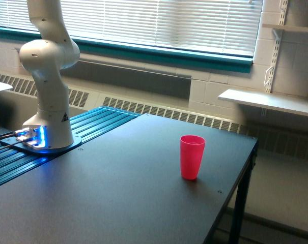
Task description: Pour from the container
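On the dark table (118, 203), toward 3 o'clock from its centre, 1 bright pink cup (192, 156) stands upright with its mouth open upward, near the table's edge on the exterior view's right. At 10 o'clock the white robot arm (48, 66) rises from its base (44, 140), which glows blue, and runs out of the frame at the top. The gripper lies outside the picture, so whether it is open or closed cannot be told. No other container is in sight. Behind, window blinds (159, 23) span the wall.

A pink cup (192, 156) stands upright on the dark table (118, 203), below window blinds (159, 23).
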### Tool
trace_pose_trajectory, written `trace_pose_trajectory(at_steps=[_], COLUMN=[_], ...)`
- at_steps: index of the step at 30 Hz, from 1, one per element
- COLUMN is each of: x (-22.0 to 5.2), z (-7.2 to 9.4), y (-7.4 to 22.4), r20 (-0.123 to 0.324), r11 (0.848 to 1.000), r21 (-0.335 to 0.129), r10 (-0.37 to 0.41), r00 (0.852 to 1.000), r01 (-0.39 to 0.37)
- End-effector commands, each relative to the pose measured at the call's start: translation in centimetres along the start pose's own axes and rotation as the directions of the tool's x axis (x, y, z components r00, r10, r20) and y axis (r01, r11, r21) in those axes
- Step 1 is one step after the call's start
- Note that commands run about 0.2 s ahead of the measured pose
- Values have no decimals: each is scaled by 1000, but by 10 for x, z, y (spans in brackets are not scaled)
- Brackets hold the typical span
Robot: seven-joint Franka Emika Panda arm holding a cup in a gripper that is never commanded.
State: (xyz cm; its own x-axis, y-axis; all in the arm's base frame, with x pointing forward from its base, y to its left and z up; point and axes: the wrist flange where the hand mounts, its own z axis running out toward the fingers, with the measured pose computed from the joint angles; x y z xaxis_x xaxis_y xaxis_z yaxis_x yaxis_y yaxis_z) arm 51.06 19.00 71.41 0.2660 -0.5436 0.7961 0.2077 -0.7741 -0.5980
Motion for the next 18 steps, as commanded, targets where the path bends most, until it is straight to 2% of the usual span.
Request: trace_pose_trajectory(at_steps=[1, 2, 4, 5, 7, 10, 11, 16, 18], x=[-23, -25, -31, -31, -36, -44, -47, -56, -59], z=[4, 5, 5, 5, 5, 6, 6, 5, 3], y=[-17, -16, -15, -14, -13, -12, -11, 6, 16], r20=[97, 115, 148, 162, 193, 248, 266, 356, 386], r11=[982, 978, 962, 960, 940, 937, 927, 906, 904], r21=[-19, -29, -43, -54, -65, -85, -90, -139, -175], r10=[-186, -201, -261, -263, -316, -311, -331, -331, -302], r00=[978, 973, 954, 951, 929, 918, 905, 874, 872], r01=[189, 206, 270, 274, 334, 340, 365, 399, 391])
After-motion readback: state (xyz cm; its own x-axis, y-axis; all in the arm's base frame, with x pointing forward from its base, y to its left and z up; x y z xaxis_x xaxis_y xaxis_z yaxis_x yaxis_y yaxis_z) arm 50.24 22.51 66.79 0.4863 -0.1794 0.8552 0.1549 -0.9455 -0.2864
